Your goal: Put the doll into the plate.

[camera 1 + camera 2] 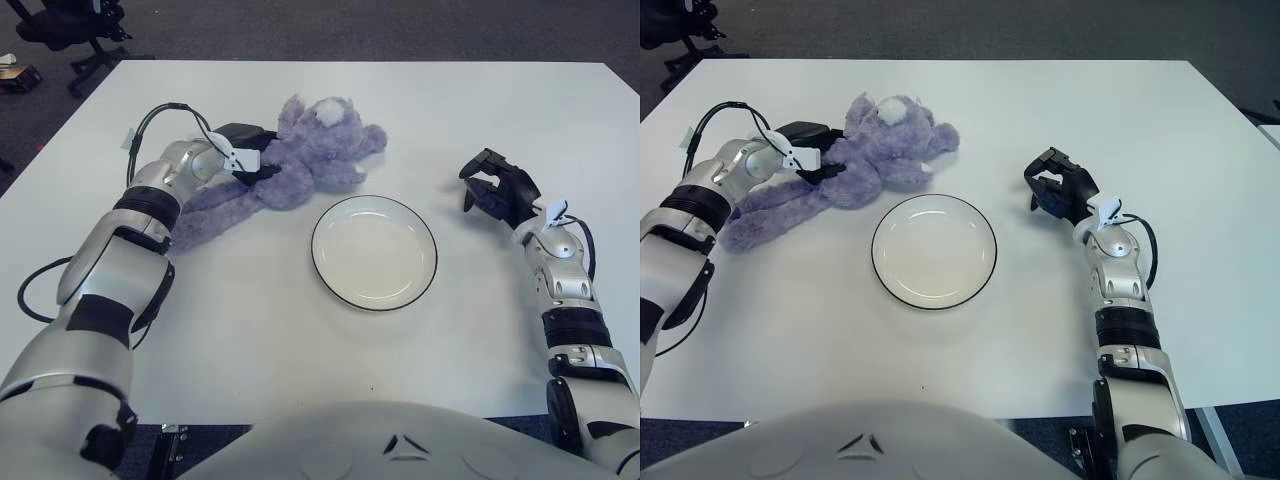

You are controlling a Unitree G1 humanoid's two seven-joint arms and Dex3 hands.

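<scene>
My left hand [243,158] has its dark fingers clamped into the doll's [300,165] midsection, where the body meets the long limbs, so I have a grasp on it while the toy's bulk looks to lie on the table [300,330]. From that hand the plate [373,251] lies at about four o'clock, and that is the direction I judge the carry must go. The doll stretches along a line from its head at roughly two o'clock of my grip to its limp legs trailing toward seven o'clock, beside my left forearm. It is a fuzzy lavender plush with a white patch on the head, soft and floppy, so I expect the legs to drag or hang over the rim. The plate is white with a dark edge, empty, just beside the doll's near side. My right hand [1058,190] shows at two o'clock of the plate, well apart, fingers curled on nothing.
</scene>
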